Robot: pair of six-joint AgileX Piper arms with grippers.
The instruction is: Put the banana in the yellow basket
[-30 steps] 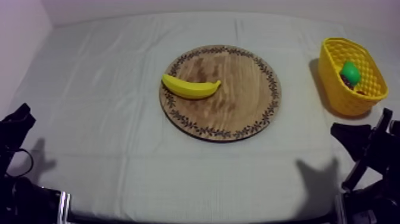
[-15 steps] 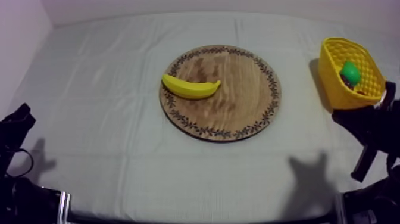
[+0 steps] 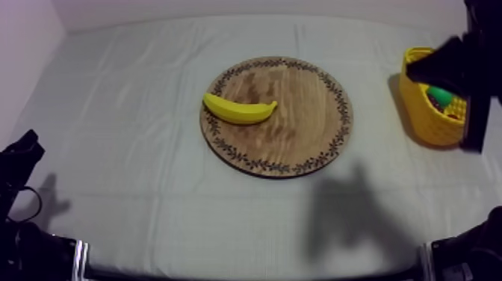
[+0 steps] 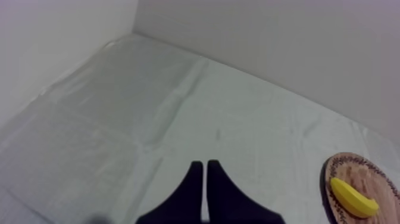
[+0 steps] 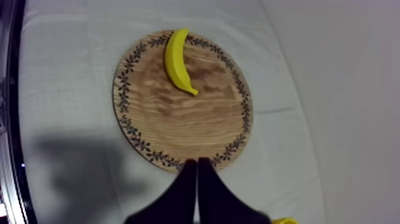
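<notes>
The yellow banana (image 3: 239, 109) lies on the left part of the round wooden board (image 3: 299, 112) at the table's centre. The yellow basket (image 3: 429, 123) stands at the right edge, partly covered by my raised right arm (image 3: 456, 63). My right gripper (image 5: 196, 162) is shut on nothing, its fingers a narrow wedge over the board's near rim, well apart from the banana (image 5: 177, 61). My left gripper (image 4: 205, 167) is shut and empty above bare cloth, far from the board (image 4: 342, 161) and the banana (image 4: 353, 198). In the top view, my left arm (image 3: 21, 157) rests low at the left.
A green toy fruit (image 3: 441, 96) lies inside the basket. The right arm's shadow (image 3: 347, 217) falls on the cloth in front of the board. Grey-white walls close the back and left of the table.
My right arm has risen from the lower right to the upper right, over the basket, and its shadow has slid left. Banana, board and left arm are unmoved.
</notes>
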